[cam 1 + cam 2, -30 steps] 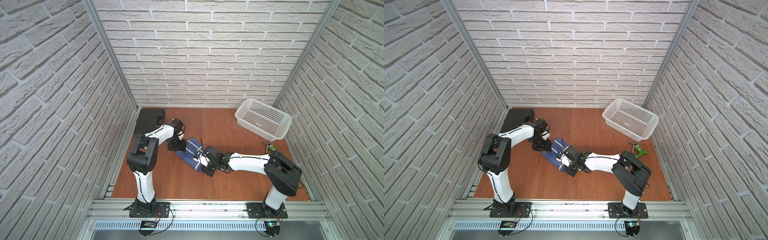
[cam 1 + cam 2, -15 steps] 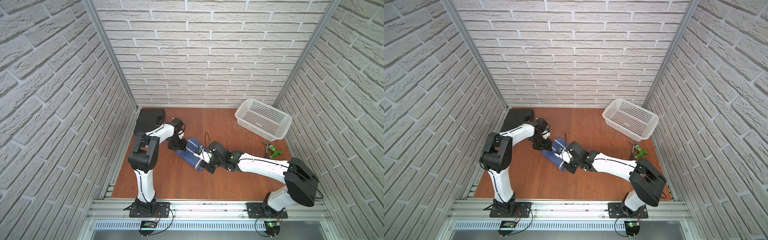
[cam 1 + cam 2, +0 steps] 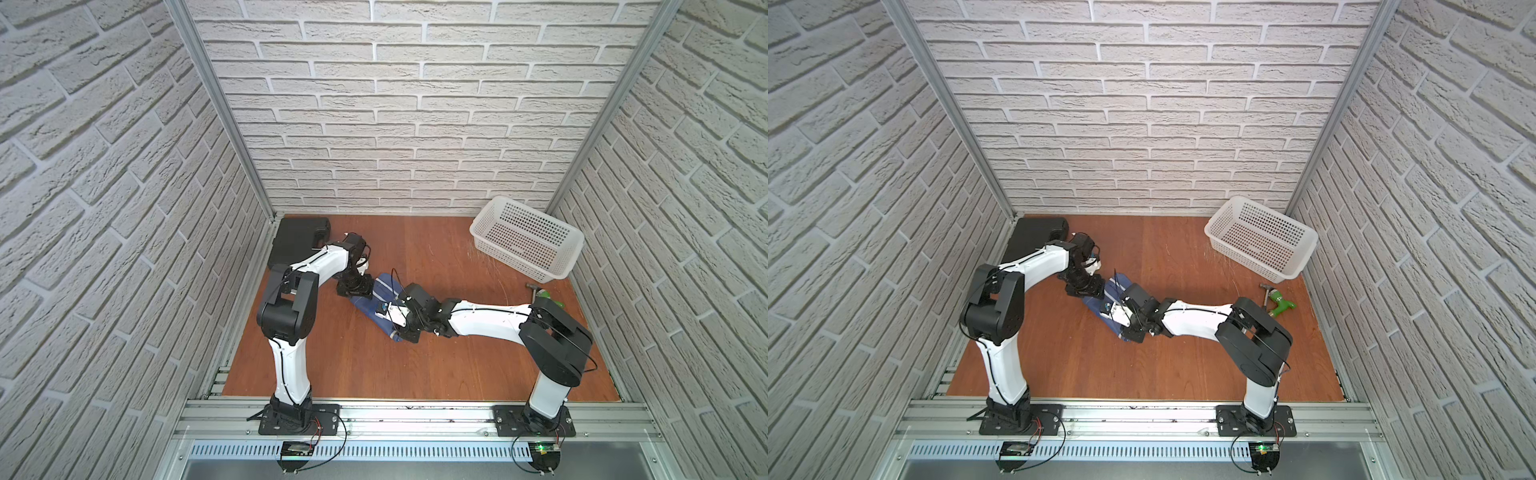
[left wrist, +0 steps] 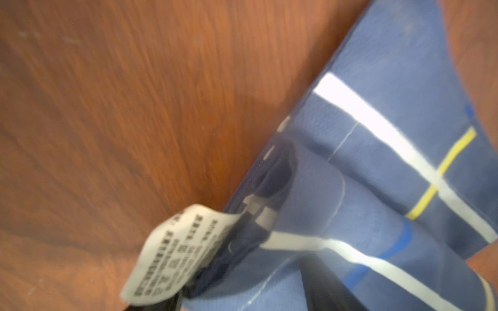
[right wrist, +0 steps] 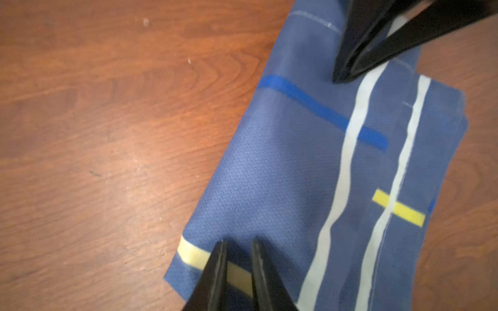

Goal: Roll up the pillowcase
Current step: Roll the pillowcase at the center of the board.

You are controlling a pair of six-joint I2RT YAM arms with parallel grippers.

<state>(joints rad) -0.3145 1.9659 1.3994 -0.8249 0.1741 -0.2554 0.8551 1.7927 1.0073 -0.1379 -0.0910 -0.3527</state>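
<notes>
Your right gripper (image 5: 238,258) has been narrowing over the last sec. Its jaws now stand nearly together w/ a slim gap over a yellow stripe, tips down on the near end of the navy-blue cloth pillowcase with white and yellow stripes (image 3: 383,293). I can't tell whether any fabric is pinched between them.

The right arm's elbow swung out toward the side wall and has come back, yet the wrist barely left the cloth. I'd call that a re-pose, not a new roll stroke.

Your left gripper (image 3: 355,288) hasn't budged. It sits at the far end of the bundle, and I can't tell whether its jaws clamp the cloth or just straddle it.

The pillowcase lies where it did, still a loosely folded diagonal bundle on the brown wooden tabletop (image 3: 415,374) between the two grippers. Its white care label (image 4: 172,250) sticks out at the left gripper's end.

My read: rolling is not done yet — what's left is more rolling, then letting go w/o the layers springing open.
</notes>
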